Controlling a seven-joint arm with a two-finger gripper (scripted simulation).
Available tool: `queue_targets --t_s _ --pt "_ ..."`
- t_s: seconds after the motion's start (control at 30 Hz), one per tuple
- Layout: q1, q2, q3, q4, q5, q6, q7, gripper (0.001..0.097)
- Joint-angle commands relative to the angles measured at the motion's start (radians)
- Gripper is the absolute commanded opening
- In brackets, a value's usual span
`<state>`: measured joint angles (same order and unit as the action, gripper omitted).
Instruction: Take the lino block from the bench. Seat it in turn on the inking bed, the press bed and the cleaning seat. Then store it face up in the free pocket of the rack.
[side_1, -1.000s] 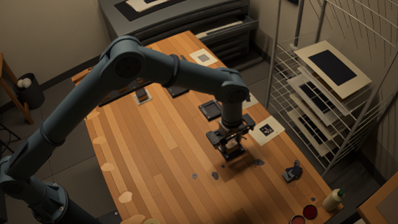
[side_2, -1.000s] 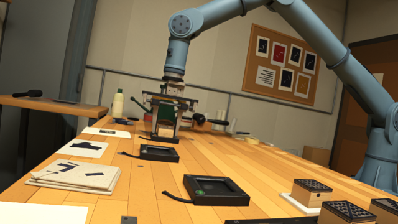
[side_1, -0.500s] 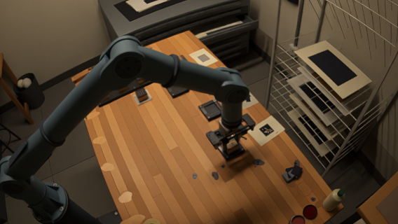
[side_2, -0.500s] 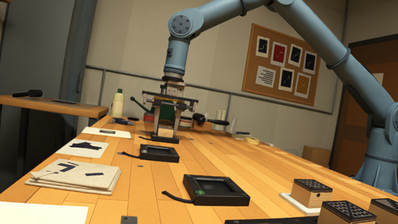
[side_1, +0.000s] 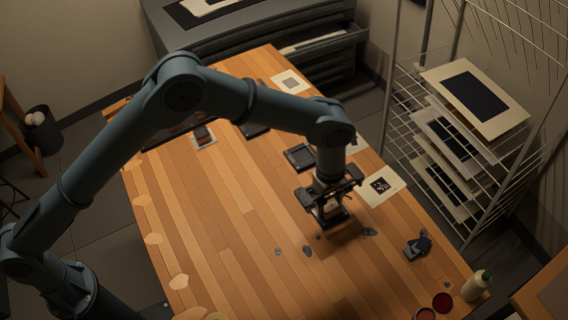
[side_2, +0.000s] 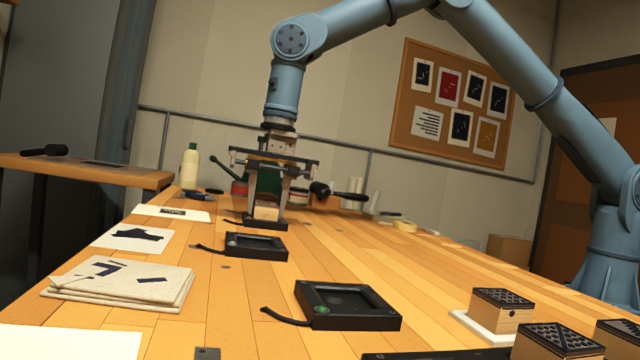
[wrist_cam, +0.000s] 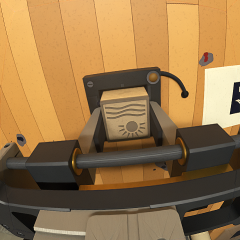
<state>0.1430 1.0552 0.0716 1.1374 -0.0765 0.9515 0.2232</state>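
Observation:
The lino block (wrist_cam: 125, 113) (side_2: 265, 211) (side_1: 330, 205), a pale wooden block carved with waves and a sun on its upturned face, sits in a black square seat (wrist_cam: 120, 82) (side_2: 265, 222) (side_1: 331, 219) with an amber lamp and a short cable, the farthest of three such seats on the bench. The middle seat (side_2: 256, 245) (side_1: 300, 156) and the nearest one (side_2: 346, 305), with a green lamp, are empty. My gripper (wrist_cam: 126, 122) (side_2: 267, 200) (side_1: 329, 200) stands straight down over the block and is closed on its two sides.
A tall wire drying rack (side_1: 465, 135) with prints stands past the bench's right edge. Printed sheets (side_1: 380, 186) (side_2: 119, 283) lie beside the seats. Dark-topped wooden blocks (side_2: 500, 310) (side_1: 201, 135) sit at the bench's other end. A bottle (side_1: 475, 285) and ink tins (side_1: 442, 302) stand at the far corner.

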Motion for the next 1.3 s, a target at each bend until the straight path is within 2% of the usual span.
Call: queue_targets --t_s 0.0,1.27 --pt "0.0 -0.001 0.0 -0.001 0.0 0.0 0.0 0.0054" --pt "-0.001 -0.027 0.003 -0.023 0.001 0.048 -0.001 0.0039"
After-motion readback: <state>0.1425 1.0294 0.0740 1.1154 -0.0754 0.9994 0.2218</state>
